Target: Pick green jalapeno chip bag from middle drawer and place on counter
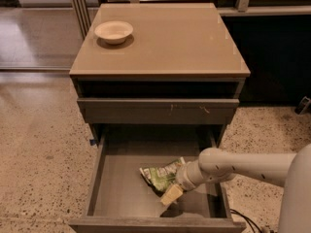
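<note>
Camera view: looking down on a grey cabinet with the drawer (121, 193) pulled open.
Bag (161, 175): crumpled, green, lying on the drawer floor right of centre.
Gripper (170, 191): down inside the drawer, at the bag's right edge; one pale finger (171, 194) showing, spread, not pinching.
Step in hand: securing the bag; best done by pinching a firm fold of foil, then lifting straight up clear of the drawer front.
Counter (180, 42): glossy tan slab; white bowl (113, 31) near the far left corner.
Room: speckled floor, dark wall behind.
</note>
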Controlling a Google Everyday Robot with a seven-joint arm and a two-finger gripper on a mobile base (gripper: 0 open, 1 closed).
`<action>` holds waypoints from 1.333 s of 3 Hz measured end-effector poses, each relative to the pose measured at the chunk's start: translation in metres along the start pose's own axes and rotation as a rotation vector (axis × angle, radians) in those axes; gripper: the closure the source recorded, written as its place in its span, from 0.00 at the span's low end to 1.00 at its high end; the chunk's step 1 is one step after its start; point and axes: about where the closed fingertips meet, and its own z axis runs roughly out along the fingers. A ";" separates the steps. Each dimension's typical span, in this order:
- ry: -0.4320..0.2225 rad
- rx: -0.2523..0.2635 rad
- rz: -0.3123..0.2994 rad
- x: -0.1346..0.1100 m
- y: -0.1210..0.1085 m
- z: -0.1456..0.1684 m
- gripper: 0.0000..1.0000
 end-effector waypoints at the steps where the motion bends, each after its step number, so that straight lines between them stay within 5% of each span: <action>1: 0.000 0.000 0.000 0.000 0.000 0.000 0.00; 4: -0.034 0.004 -0.092 -0.053 -0.010 0.043 0.00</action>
